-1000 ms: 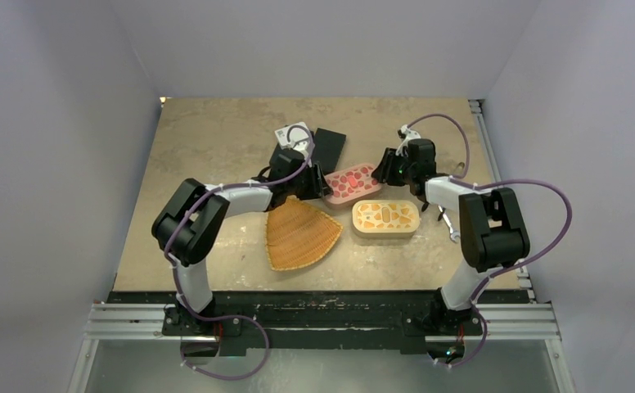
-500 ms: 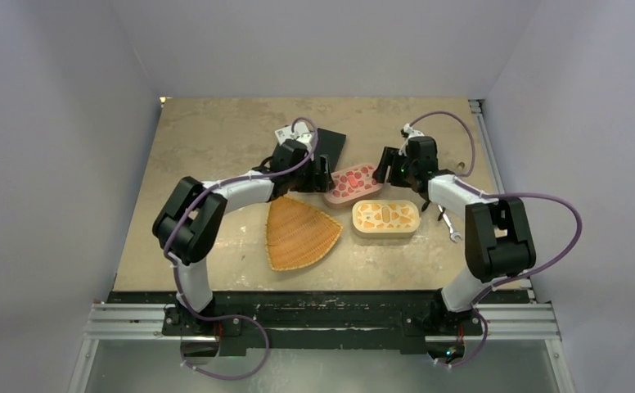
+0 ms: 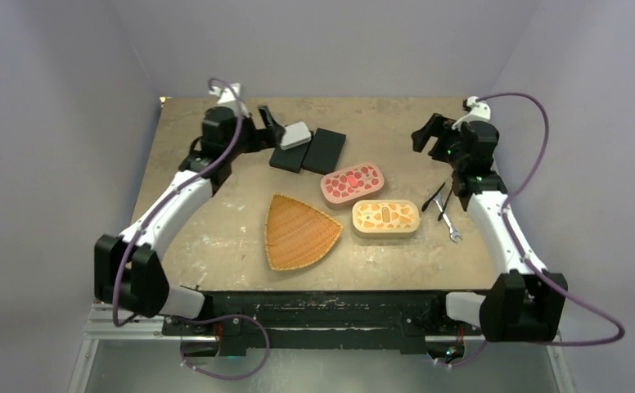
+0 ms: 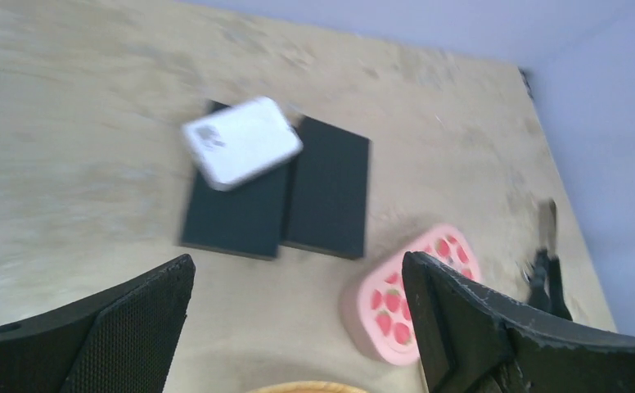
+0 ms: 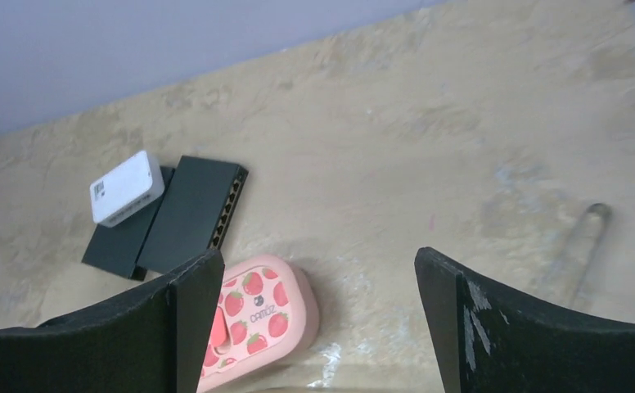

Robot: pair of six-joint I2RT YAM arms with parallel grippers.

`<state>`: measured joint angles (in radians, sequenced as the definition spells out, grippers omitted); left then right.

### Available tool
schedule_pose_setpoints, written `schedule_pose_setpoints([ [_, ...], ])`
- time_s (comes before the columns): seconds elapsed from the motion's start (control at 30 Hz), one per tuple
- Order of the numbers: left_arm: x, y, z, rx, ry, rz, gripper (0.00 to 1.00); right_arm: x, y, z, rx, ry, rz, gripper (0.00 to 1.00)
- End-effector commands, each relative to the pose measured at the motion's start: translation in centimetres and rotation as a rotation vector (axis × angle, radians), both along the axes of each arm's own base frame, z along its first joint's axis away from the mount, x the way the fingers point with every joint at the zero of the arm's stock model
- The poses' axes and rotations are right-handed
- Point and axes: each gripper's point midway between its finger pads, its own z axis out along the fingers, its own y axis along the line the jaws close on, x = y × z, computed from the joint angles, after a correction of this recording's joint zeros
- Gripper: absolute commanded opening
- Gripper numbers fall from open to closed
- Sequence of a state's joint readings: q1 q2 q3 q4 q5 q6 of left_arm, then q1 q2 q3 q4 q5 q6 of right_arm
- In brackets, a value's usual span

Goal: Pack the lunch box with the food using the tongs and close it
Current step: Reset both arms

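The pink lunch box (image 3: 352, 182) with a strawberry lid lies shut at mid-table; it also shows in the left wrist view (image 4: 396, 299) and the right wrist view (image 5: 261, 315). The slim tongs (image 3: 434, 197) lie on the table to its right, beside the orange box. No food shows in any view. My left gripper (image 3: 270, 123) (image 4: 298, 264) hovers open over the far left, near the black slabs, holding nothing. My right gripper (image 3: 423, 134) (image 5: 316, 255) is open and empty at the far right, well apart from the pink box.
An orange patterned oval box (image 3: 385, 219) sits lidded in front of the pink one. An orange wicker tray (image 3: 298, 232) lies to its left. Two black slabs (image 3: 318, 151) with a small white box (image 3: 295, 135) on them sit at the back. A small silver wrench (image 3: 449, 225) lies by the tongs.
Both arms have drawn back from the pink lunch box, the left to the far left, the right to the far right. Both grippers have opened wide.
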<state>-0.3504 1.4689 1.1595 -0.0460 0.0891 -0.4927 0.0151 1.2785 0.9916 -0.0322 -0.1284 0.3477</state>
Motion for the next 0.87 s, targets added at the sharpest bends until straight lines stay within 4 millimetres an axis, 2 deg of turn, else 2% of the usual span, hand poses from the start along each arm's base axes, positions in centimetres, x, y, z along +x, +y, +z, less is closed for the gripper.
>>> schedule_pose_setpoints([
  [0.0, -1.8, 7.4, 2.1, 0.110, -0.062, 0.190, 0.99, -1.9, -2.2, 4.0, -0.071, -0.140, -0.082, 0.90],
  [0.13, -4.9, 11.7, 6.1, 0.205, -0.222, 0.332, 0.99, -4.2, -3.0, 7.5, -0.097, -0.314, -0.120, 0.90],
  [0.23, -7.9, 14.0, 9.0, 0.246, -0.342, 0.395, 0.99, -6.0, -3.4, 9.1, -0.111, -0.419, -0.144, 0.90],
  [0.27, -8.8, 14.7, 9.4, 0.262, -0.368, 0.415, 0.99, -6.5, -3.9, 9.2, -0.117, -0.446, -0.169, 0.90],
  [0.3, -9.5, 15.4, 9.5, 0.278, -0.382, 0.437, 0.99, -6.9, -4.4, 9.5, -0.137, -0.472, -0.196, 0.90],
  [0.43, -11.1, 16.9, 8.0, 0.319, -0.380, 0.482, 0.99, -8.1, -4.5, 9.6, -0.143, -0.543, -0.204, 0.90],
  [0.83, -10.3, 16.9, 6.8, 0.359, -0.317, 0.476, 0.99, -8.5, -4.6, 9.9, -0.154, -0.547, -0.203, 0.91],
])
